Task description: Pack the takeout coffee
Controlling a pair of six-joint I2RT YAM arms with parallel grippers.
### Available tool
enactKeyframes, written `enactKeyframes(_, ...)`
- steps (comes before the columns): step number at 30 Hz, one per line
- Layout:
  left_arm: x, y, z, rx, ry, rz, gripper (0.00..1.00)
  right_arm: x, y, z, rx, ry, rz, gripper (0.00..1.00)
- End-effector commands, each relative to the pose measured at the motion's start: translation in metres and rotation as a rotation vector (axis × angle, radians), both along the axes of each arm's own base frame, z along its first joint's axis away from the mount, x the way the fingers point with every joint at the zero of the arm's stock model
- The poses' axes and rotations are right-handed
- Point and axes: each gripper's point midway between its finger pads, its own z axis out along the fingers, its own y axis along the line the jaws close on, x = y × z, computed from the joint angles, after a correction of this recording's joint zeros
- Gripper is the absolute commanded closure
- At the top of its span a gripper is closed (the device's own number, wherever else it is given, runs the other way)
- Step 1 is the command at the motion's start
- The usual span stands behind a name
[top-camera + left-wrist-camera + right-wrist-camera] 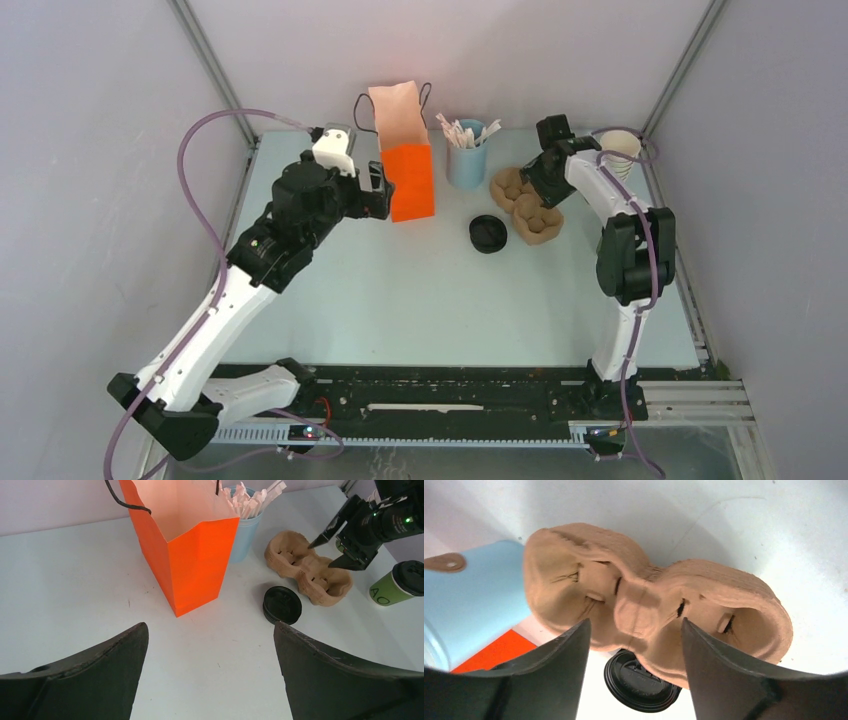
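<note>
A pale blue-green table fills the frame's middle, boxed by plain grey-white walls at left, top and right. Metal posts slant in the upper corners. A black rail crosses the bottom. Light is soft, even.

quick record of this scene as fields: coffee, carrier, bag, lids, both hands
carrier: both hollows empty
takeout coffee: lidded, outside the carrier
orange bag: upright, mouth open
black lids: loose, beside the carrier
left hand: open, empty
right hand: open, above the carrier
</note>
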Motion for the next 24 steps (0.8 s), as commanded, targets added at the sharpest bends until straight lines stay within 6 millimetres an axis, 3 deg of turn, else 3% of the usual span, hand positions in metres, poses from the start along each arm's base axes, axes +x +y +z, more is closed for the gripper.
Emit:
enactKeyframes(1, -0.001, -0.001, 0.008, -0.075, 0.0, -0.026, 0.0, 0.01, 0.0, 0.055, -0.135, -0.124, 0.167, 0.19)
enactKeyframes(3, -0.004, -0.002, 0.012, -0.098, -0.006, -0.038, 0.0, 0.012, 0.006, 0.066, -0.153, -0.184, 0.317, 0.13)
enactKeyframes(7, -0.008, -0.006, 0.016, -0.13, -0.011, -0.067, 0.0, -0.005, 0.054, 0.079, -0.025, -0.306, 0.786, 0.11)
enactKeyframes(10, -0.008, -0.01, 0.015, -0.137, 0.002, -0.082, 0.0, -0.017, 0.069, 0.078, 0.039, -0.299, 0.944, 0.09)
enactKeyframes(15, -0.007, -0.01, 0.017, -0.178, 0.013, -0.096, 0.0, -0.025, 0.064, 0.052, 0.013, -0.212, 1.025, 0.12)
enactKeyframes(18, 0.0, -0.003, 0.017, -0.198, 0.018, -0.067, 0.0, -0.024, 0.059, 0.039, 0.005, -0.188, 1.03, 0.22)
enactKeyframes(24, 0.009, 0.009, 0.008, -0.156, 0.026, -0.009, 0.0, -0.022, 0.05, 0.011, -0.034, -0.126, 1.019, 0.2)
